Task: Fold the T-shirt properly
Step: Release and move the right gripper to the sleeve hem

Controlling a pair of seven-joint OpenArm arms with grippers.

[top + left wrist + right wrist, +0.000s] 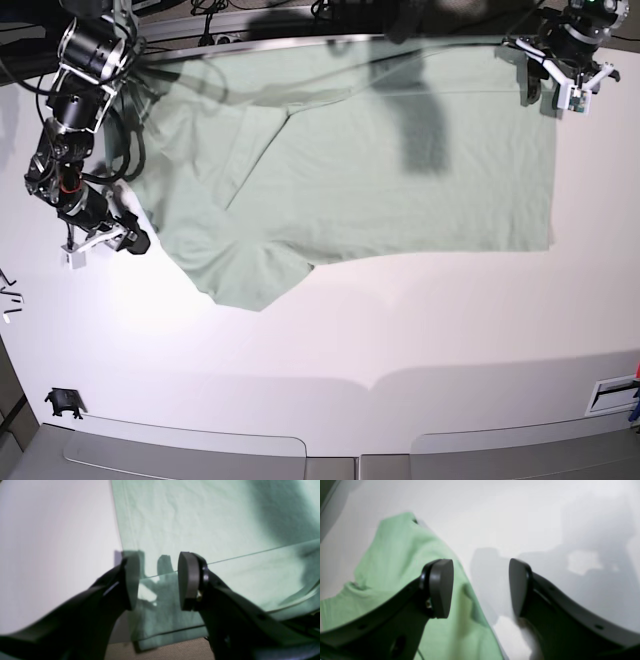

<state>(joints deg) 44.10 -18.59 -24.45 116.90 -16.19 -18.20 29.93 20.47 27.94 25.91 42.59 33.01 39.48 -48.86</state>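
T-shirt (380, 170) spread flat on white table (330, 340), partly folded. Left claw (157, 580) wide open, holding nothing, shirt corner under and past it. Right claw (481, 588) wide open, holding nothing, sleeve edge under its left finger.

Black jointed arms with looped black cables, white wrist brackets, and dark grey rounded end effector pads (187, 580).
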